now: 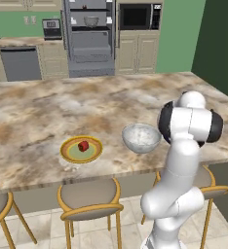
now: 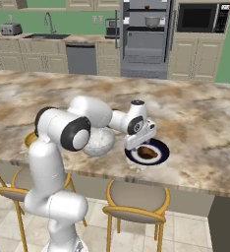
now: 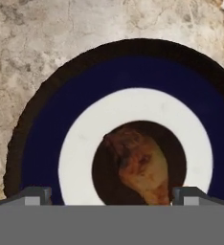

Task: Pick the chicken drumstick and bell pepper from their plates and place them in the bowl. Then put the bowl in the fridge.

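The brown chicken drumstick [image 3: 141, 167] lies in the middle of a dark blue plate with a white ring [image 3: 42, 143], near the counter's front edge. My gripper [image 3: 111, 196] hangs open just above it, one fingertip on each side of the meat and nothing held. In the right base view the gripper [image 2: 135, 146] points down over the drumstick [image 2: 148, 151] on its dark plate [image 2: 162, 156]. The speckled bowl [image 1: 141, 137] stands just left of that plate. Farther left, the red bell pepper [image 1: 83, 145] rests on the yellow-rimmed plate [image 1: 67, 151]. The fridge [image 1: 89, 39] stands open across the room.
Wooden stools [image 1: 89, 202] are tucked under the marble counter's front edge [image 1: 62, 181]. A bowl [image 2: 152, 21] sits on a fridge shelf. A black microwave [image 2: 200, 17] is right of the fridge, with a dishwasher [image 2: 81, 59] and a sink [image 2: 44, 36] to its left.
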Motion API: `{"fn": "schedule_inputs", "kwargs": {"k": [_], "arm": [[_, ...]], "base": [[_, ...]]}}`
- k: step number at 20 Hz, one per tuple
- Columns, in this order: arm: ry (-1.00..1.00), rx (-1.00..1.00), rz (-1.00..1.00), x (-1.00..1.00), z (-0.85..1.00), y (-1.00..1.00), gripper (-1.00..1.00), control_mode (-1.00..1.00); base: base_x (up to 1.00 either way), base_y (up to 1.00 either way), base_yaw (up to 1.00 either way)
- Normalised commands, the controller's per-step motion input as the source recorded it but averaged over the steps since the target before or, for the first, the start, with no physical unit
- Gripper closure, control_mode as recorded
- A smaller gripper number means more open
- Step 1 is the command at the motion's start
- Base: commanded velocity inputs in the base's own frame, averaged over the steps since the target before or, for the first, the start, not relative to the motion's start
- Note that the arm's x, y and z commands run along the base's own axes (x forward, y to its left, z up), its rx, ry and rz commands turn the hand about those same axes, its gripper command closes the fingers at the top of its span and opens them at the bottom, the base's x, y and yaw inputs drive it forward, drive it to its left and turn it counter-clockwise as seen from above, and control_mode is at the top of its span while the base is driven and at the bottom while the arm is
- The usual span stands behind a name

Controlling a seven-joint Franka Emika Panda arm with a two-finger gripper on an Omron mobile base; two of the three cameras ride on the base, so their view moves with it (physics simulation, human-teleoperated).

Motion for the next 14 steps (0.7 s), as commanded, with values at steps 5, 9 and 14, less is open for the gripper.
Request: {"fn": "schedule_inputs", "kwargs": {"k": [5,9,14], "arm": [[0.1,0.0,0.0,0.32,-0.22,-0.16,-1.0,-1.0],[0.12,0.0,0.0,0.2,-0.22,-0.16,-1.0,-1.0],[0.03,0.0,-0.01,0.04,-0.18,-0.09,-1.0,-1.0]], "base": [[0.0,0.0,0.0],[0.0,0.0,0.0],[0.0,0.0,0.0]]}}
